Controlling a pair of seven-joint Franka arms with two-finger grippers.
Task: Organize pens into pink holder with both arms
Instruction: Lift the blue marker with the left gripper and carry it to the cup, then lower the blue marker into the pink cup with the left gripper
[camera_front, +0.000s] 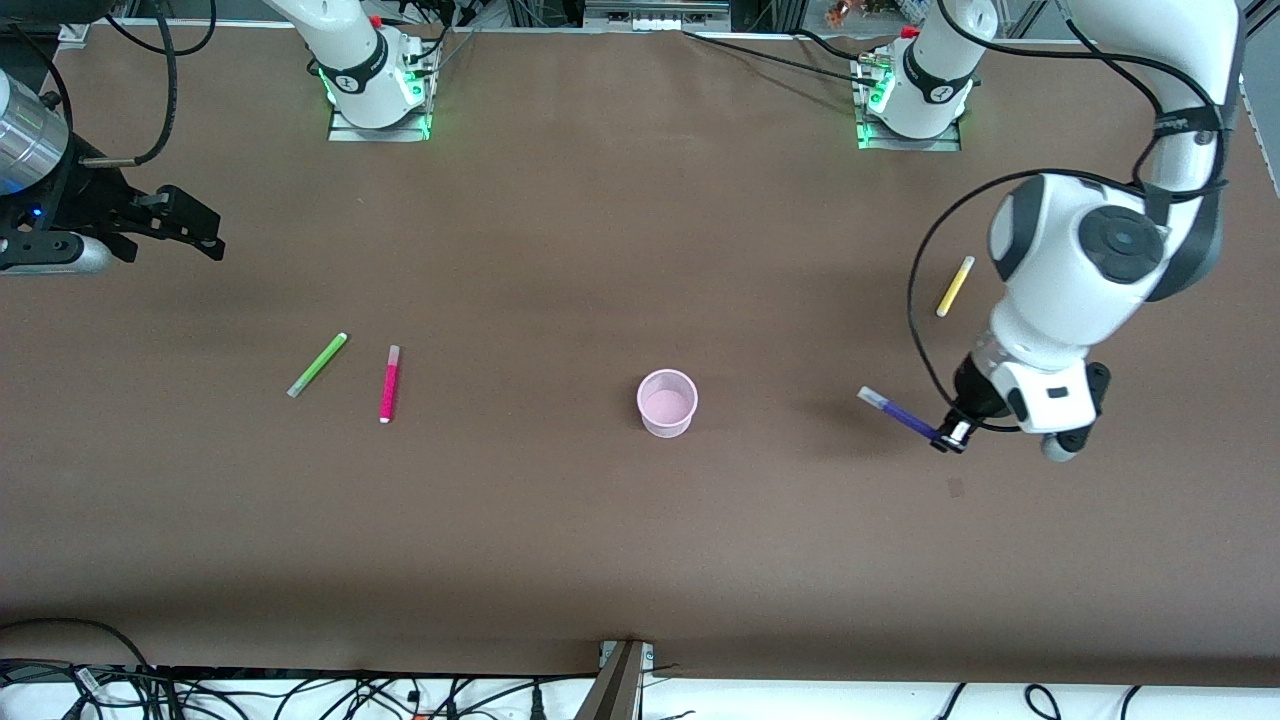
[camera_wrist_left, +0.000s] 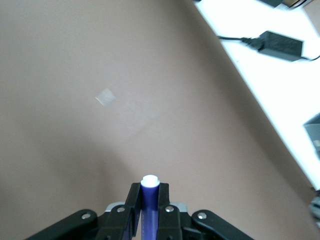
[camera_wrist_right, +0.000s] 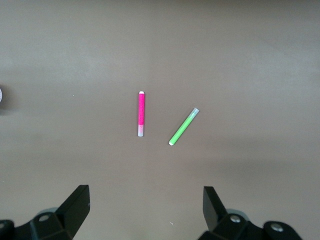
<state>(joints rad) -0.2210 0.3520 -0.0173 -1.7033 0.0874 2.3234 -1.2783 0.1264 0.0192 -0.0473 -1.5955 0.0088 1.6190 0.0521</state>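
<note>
Left gripper (camera_front: 948, 438) clamps the purple pen (camera_front: 897, 411) — lifted, lower right of the front view.
Right gripper (camera_wrist_right: 145, 207) hangs wide open at upper left — holding nothing.

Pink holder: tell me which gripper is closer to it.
Left. The left gripper, shut on the purple pen, is up toward the left arm's end from the pink holder. The right gripper waits open, much farther off at the right arm's end.

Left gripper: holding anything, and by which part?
Left gripper is shut on the dark purple marker pen, near one end. Right gripper is open, holding nothing.
</note>
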